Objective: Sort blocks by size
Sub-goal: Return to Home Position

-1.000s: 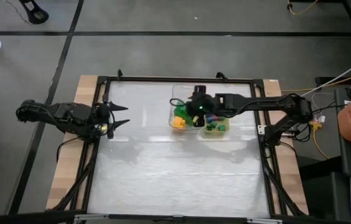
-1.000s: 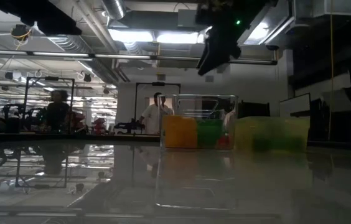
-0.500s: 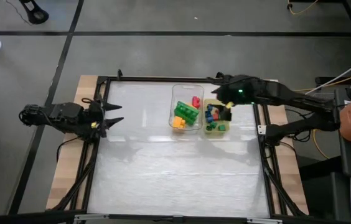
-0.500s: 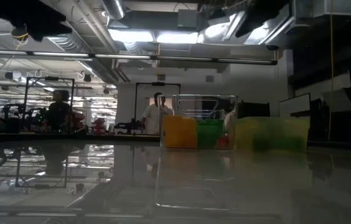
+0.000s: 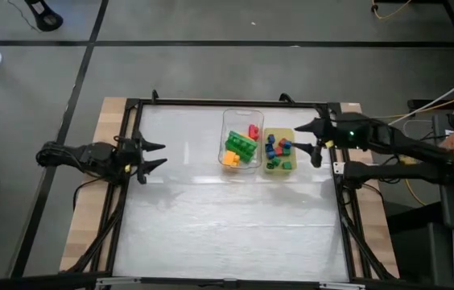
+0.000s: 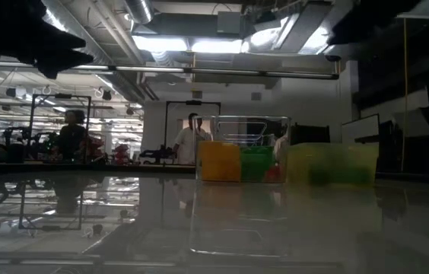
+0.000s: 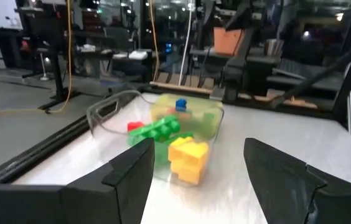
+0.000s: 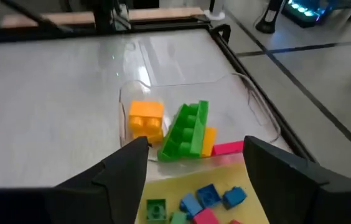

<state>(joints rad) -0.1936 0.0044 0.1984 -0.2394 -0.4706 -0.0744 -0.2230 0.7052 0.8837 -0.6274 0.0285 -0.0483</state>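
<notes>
**High view:** The left gripper point(image 5: 161, 155) hovers over the table's point(image 5: 227, 234) left edge with its fingers spread and nothing in them. The right gripper point(image 5: 307, 143) is also spread and empty. It hangs just right of the yellow tray point(image 5: 279, 171), which sits at centre frame beside the clear tray point(image 5: 241, 111). All the blocks point(image 5: 241, 147) I can see lie inside these two trays, so the sorting looks finished. The right arm's safest retreat is probably up and toward the right, well above the yellow tray's wall.

**Low view:** Both trays stand right of centre, side by side. Only dark arm shapes show along the top edge, and neither gripper can be read here. Two people point(image 6: 70, 131) stand far behind, well clear of the table.

**Left wrist view:** The spread fingers frame the trays well ahead. This arm has open room, so an unhurried fold back should do.

**Right wrist view:** Past the parted fingers, a green studded bar point(image 8: 188, 130) leans beside an orange block point(image 8: 145, 118) in the clear tray. Small blue blocks point(image 8: 213, 194) lie in the yellow tray, close under the gripper. It seems wise to rise first and only then swing away.
</notes>
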